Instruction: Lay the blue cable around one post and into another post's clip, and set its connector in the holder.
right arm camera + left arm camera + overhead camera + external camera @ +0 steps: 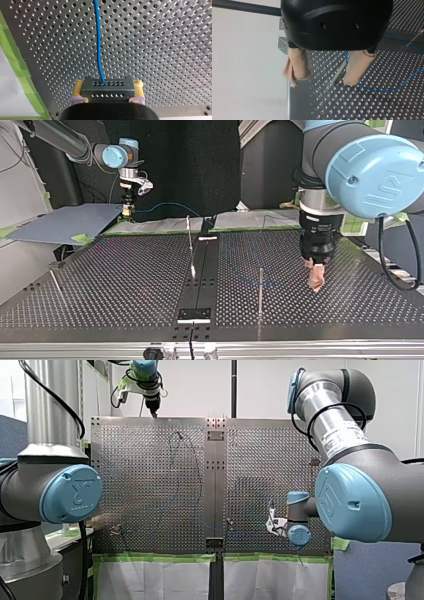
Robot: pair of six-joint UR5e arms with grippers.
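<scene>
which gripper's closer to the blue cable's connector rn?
Right. My right gripper is shut on the connector, with a pad on each side of it. My left gripper is across the table from it, open, with a post showing between its fingers.

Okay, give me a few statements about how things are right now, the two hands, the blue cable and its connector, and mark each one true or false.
1. My right hand is shut on the connector. True.
2. My left hand is shut tight on nothing. False: its fingers are open, with a metal post between them.
3. The blue cable leaves the connector and runs over the perforated table. True.
4. The connector sits in its holder. False: it is held in my right hand.
5. Green tape runs along the table's edge. True.
</scene>
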